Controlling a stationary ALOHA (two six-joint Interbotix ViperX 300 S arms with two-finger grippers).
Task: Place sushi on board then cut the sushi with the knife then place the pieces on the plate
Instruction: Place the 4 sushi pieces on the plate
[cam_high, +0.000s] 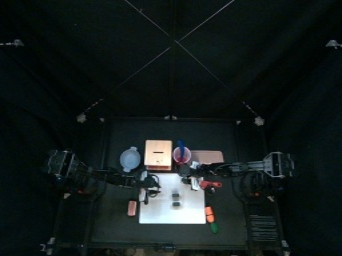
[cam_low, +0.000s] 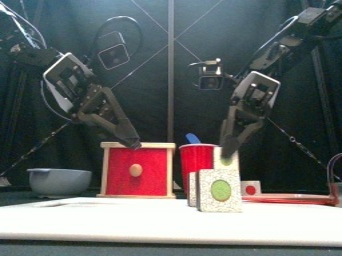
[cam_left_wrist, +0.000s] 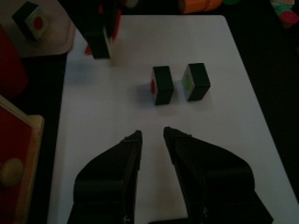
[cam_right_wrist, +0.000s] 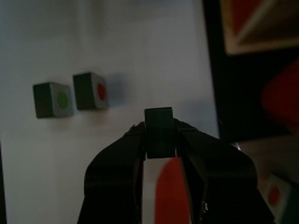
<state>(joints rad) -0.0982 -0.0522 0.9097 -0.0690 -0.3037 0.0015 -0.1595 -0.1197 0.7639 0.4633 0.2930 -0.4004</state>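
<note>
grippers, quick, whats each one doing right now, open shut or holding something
Left gripper: open a little, holding nothing.
Right gripper: shut on a dark green sushi piece.

Robot lab booth, black curtains (cam_high: 80, 50)

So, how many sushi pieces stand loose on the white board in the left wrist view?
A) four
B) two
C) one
B: two dark green sushi pieces stand side by side, a little apart, on the white board, ahead of the left gripper, which holds nothing.
</note>
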